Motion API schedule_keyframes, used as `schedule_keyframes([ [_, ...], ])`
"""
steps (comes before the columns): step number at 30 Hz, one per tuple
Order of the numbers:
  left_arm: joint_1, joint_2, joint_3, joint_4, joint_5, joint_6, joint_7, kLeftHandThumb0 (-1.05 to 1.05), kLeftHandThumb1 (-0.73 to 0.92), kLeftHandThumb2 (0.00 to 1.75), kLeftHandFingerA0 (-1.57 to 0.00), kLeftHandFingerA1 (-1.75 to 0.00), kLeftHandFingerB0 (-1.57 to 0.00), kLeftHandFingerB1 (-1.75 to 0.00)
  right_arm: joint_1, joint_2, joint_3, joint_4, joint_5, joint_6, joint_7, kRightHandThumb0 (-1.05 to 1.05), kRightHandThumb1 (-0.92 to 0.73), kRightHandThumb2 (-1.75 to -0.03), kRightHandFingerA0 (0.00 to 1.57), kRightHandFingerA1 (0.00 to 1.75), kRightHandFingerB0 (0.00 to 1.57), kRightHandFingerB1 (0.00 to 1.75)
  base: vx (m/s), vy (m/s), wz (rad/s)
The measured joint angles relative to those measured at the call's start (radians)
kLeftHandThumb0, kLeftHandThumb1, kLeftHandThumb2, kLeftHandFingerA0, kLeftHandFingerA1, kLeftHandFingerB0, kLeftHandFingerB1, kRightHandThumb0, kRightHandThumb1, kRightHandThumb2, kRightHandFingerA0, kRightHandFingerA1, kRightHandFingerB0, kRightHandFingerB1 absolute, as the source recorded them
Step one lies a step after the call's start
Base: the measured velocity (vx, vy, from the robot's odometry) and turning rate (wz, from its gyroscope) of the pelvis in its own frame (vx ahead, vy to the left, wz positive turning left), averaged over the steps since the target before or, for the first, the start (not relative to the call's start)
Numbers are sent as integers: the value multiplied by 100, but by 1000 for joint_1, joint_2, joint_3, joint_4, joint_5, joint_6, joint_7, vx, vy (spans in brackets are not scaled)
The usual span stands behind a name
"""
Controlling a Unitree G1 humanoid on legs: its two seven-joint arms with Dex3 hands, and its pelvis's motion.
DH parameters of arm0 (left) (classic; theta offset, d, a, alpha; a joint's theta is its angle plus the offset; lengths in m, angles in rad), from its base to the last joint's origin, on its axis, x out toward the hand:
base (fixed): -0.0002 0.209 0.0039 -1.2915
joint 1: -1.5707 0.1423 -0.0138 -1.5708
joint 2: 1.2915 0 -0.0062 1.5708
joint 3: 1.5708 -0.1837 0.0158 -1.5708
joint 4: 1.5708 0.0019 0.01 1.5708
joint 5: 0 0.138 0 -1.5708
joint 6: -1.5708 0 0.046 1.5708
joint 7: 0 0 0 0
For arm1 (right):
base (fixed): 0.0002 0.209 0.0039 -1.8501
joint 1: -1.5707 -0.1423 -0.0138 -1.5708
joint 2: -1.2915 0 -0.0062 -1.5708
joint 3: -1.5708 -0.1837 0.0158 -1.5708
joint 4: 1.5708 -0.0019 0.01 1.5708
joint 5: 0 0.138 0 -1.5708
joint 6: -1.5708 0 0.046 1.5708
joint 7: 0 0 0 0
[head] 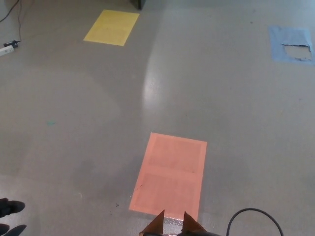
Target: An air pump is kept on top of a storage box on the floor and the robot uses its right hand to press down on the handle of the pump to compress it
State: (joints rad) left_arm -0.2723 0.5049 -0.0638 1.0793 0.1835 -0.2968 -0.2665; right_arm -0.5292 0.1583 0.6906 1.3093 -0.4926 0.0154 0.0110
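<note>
Pump: only a tiny bit is showing at the bottom edge, just below the orange sheet; a dark lump there is too cut off to name for sure.
Storage box: two brown pointy flaps are sticking up at the bottom edge, touching the near end of the orange sheet; the rest of the box is lying out of the picture.
Hose: a black hose is looping up from the bottom edge, to the right of the orange sheet; both of its ends are running out of sight.
Right hand: it is not showing, so I cannot tell if it is wide or holding anything.
Left hand: black fingers are poking in at the bottom-left corner, far left of the orange sheet; I cannot tell if they are wide or closed.
Yellow sheet: lying far beyond the orange sheet, up and left.
Blue patch: sitting far up and right of the orange sheet, torn in the middle.
White thing: lying at the left edge, half cut off, too small to name.
</note>
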Motion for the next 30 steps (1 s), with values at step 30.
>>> schedule_keyframes([
  [30,-32,7,-3,-5,0,0,0,-42,74,63,-30,-35,-25,-32,13,-64,-273,-419,40,-122,3,-80,-62,-93,6,30,6,19,0,0,0],
])
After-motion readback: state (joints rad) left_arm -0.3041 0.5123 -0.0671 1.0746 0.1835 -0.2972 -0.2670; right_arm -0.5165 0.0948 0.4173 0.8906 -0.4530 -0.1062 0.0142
